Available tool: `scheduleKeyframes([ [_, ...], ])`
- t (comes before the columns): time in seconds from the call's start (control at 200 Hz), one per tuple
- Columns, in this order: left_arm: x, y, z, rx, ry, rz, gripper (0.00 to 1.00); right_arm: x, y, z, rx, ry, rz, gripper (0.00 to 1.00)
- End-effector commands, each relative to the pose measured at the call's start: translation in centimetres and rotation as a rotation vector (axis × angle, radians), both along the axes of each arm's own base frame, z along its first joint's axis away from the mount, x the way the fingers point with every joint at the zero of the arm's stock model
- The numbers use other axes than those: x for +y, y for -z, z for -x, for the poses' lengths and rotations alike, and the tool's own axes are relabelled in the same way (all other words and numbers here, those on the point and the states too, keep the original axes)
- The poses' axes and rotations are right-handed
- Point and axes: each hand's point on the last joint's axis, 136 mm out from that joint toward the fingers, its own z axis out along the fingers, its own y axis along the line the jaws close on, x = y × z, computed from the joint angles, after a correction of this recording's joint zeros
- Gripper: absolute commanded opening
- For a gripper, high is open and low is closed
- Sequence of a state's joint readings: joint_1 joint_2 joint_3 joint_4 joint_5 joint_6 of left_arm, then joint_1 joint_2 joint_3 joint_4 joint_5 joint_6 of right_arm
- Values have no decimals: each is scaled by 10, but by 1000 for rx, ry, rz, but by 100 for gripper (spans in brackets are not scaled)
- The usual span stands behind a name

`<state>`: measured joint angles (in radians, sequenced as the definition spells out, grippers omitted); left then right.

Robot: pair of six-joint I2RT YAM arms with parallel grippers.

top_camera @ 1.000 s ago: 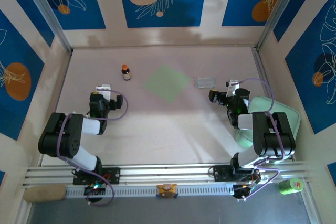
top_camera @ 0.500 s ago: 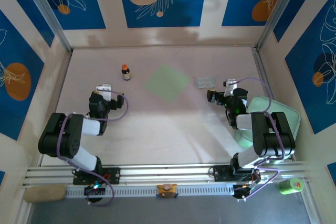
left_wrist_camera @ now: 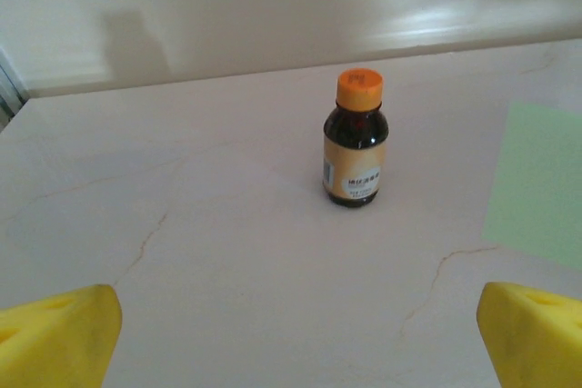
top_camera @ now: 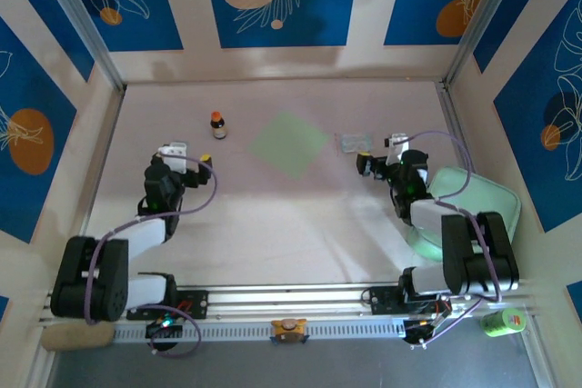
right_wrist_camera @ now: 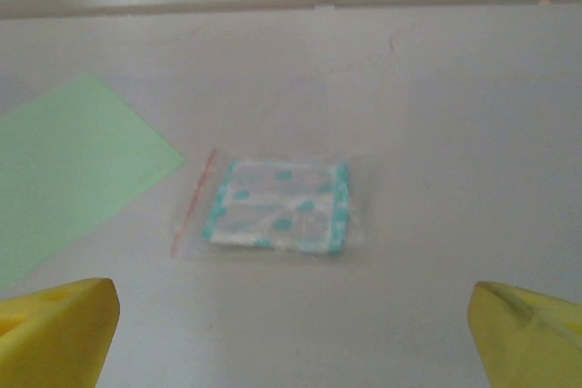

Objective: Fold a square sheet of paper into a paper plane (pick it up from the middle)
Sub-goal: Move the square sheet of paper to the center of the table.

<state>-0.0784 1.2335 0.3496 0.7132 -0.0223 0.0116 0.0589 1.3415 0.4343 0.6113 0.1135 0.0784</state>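
Worktop (top_camera: 273,215): pale, with fine cracks.

Square sheet of paper (top_camera: 289,144): pale green, lying flat and unfolded on the worktop, set cornerwise. It is touching nothing. One edge of it shows at the right of the left wrist view (left_wrist_camera: 536,188) and one corner at the left of the right wrist view (right_wrist_camera: 73,170).

Bottle (top_camera: 218,124): small, brown, with an orange cap, standing upright to the left of the sheet and apart from it (left_wrist_camera: 355,138).

Packet (top_camera: 354,142): small and clear with teal markings, lying flat just right of the sheet, not touching it (right_wrist_camera: 277,206).

Tray (top_camera: 491,202): mint green, well to the right of the sheet and nearer the arm bases.

Left jaws: spread wide and holding nothing, with the yellow pads (left_wrist_camera: 64,329) far apart. They sit left of the sheet on the near side of the bottle, facing it.

Right jaws: spread wide and holding nothing, yellow pads (right_wrist_camera: 59,329) far apart. They sit right of the sheet, just short of the packet and facing it.
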Motion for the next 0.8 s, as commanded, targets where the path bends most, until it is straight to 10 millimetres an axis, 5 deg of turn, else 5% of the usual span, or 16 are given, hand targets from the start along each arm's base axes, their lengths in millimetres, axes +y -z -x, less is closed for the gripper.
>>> scheduleKeyframes([
  [0.0, -3, -2, 5, 107, 1, 80, 100, -3, -17, 6, 44, 29, 14, 99],
  [0.18, 1, -12, 15, 258, -91, 233, 100, 4, -23, 28, 196, 46, -90, 99],
  [0.295, -6, -8, 28, 410, -133, 386, 100, 12, -42, 32, 236, 92, -311, 99],
  [0.5, -85, -14, 29, 530, 222, 561, 99, 57, -74, 51, 368, -86, -635, 99],
  [0.795, -169, 7, 31, 680, 423, 335, 97, 104, -42, 82, 560, -187, -686, 99],
])
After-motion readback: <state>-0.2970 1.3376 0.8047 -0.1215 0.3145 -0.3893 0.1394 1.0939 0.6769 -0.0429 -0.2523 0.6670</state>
